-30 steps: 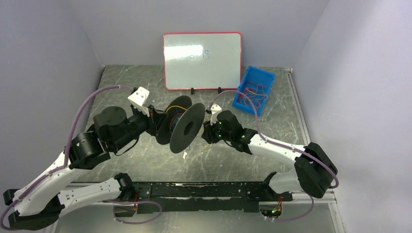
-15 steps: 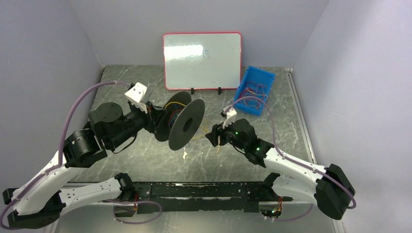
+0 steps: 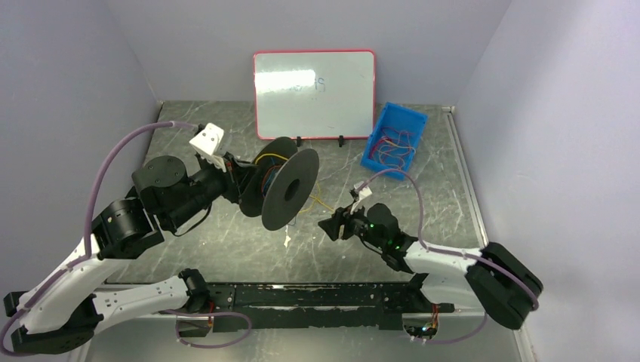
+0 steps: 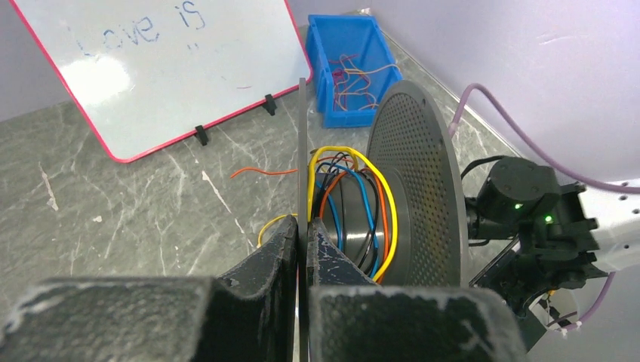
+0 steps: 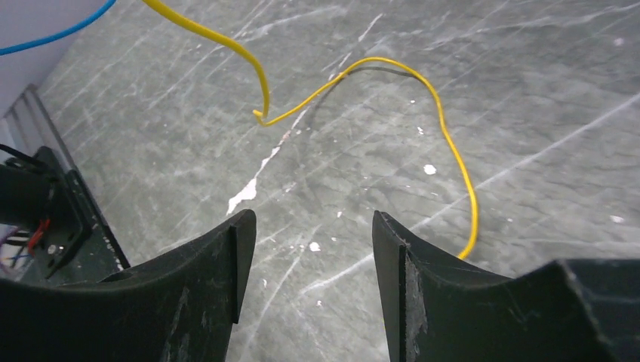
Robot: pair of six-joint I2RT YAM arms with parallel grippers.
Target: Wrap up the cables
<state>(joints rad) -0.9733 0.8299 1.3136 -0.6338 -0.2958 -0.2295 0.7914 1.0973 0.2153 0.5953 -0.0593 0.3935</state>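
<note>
Top external: left gripper [image 3: 241, 182] at a black spool [image 3: 290, 188]; right gripper [image 3: 330, 225] low over the table [image 3: 226, 241]. Left wrist: whiteboard [image 4: 151, 68] reads "Love is"; fingers pinch the spool flange; yellow, blue, orange and black cables [image 4: 355, 200] loop the hub. Right wrist: fingers apart, nothing between them; yellow cable [image 5: 445, 143] lies just beyond.

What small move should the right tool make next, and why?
Probably ease the right tool forward and down onto the yellow cable, then close. Its jaws stand open and empty above the table, the cable lies loose just ahead, and the left tool grips the spool.
</note>
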